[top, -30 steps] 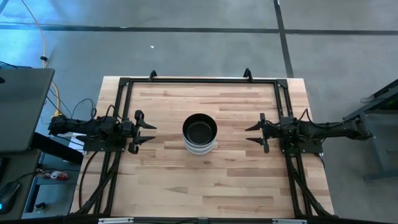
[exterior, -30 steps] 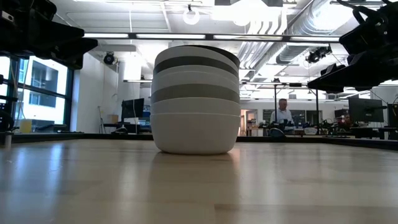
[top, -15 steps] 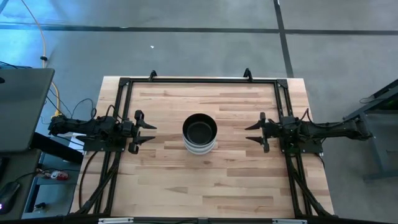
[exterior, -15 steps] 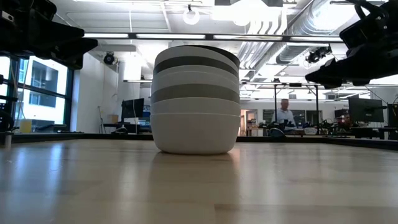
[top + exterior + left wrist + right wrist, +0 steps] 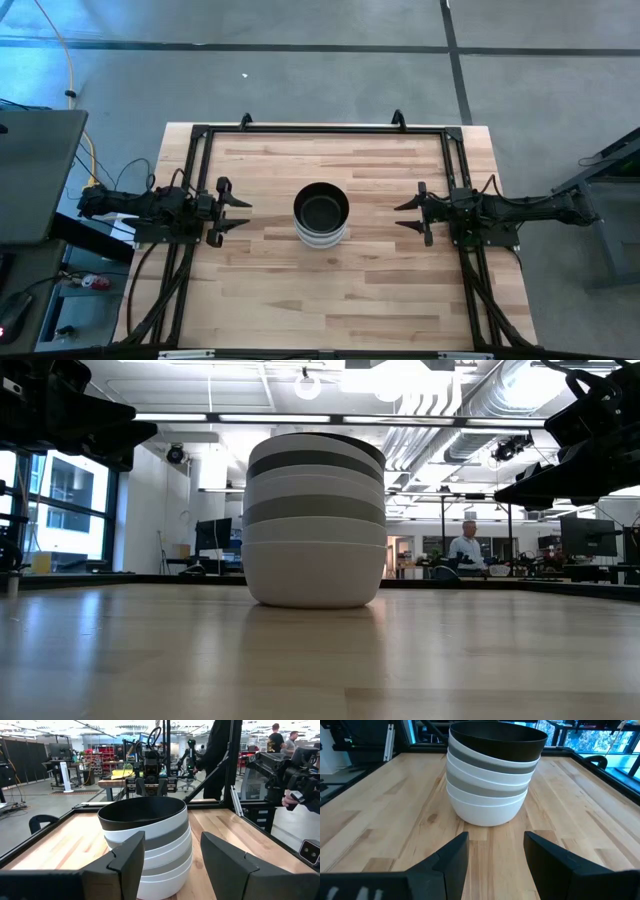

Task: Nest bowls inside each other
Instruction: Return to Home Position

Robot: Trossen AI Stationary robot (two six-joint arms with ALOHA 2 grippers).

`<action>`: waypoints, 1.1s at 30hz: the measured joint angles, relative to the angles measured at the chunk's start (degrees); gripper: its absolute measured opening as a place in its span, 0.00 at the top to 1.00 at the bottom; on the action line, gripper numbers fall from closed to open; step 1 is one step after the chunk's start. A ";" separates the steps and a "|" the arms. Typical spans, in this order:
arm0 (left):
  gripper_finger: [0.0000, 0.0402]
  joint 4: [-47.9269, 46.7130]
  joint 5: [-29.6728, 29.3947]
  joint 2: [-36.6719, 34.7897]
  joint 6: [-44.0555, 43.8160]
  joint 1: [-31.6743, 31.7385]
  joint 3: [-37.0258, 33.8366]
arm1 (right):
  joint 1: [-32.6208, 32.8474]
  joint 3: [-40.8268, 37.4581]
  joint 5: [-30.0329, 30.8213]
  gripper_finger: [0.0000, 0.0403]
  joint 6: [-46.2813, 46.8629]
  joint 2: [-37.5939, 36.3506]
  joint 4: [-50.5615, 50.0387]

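Note:
The bowls stand nested in one stack [image 5: 321,213] at the table's middle, its bottom white bowl [image 5: 313,574] resting on the wood. White and grey bowls alternate up the stack [image 5: 492,775], and the black bowl [image 5: 142,811] sits on top, slightly tilted. My left gripper [image 5: 238,214] hovers open above the table, left of the stack, fingers pointing at it [image 5: 170,860]. My right gripper [image 5: 408,214] hovers open to the stack's right, also pointing at it [image 5: 495,852]. Neither touches a bowl.
A black metal frame [image 5: 320,130] runs along the table's far edge and down both sides. Bare wood [image 5: 330,290] lies near and far of the stack. Beyond the table, a person [image 5: 466,548] shows in the room, and another person [image 5: 275,737] in the left wrist view.
My right gripper dipped slightly about half a second ago and came back up to its earlier height. The stack and my left gripper have kept still. The person in the room behind has shifted a little to the right.

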 joint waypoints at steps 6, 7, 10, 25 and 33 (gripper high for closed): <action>0.55 0.00 0.00 0.00 0.00 0.00 0.00 | 0.00 0.00 0.00 0.55 -0.48 0.00 -0.01; 0.55 0.00 0.00 0.00 0.00 0.00 0.00 | -0.01 0.00 0.00 0.55 -0.48 0.00 -0.03; 0.55 0.00 0.00 0.00 -0.02 0.00 0.00 | 0.00 0.00 0.00 0.55 -0.50 0.00 -0.07; 0.55 -0.02 0.00 0.00 0.00 0.00 0.00 | 0.00 0.00 0.00 0.55 -0.63 0.00 -0.10; 0.55 0.00 0.06 0.00 -0.08 0.00 0.00 | -0.02 0.00 0.01 0.55 -0.62 0.00 -0.11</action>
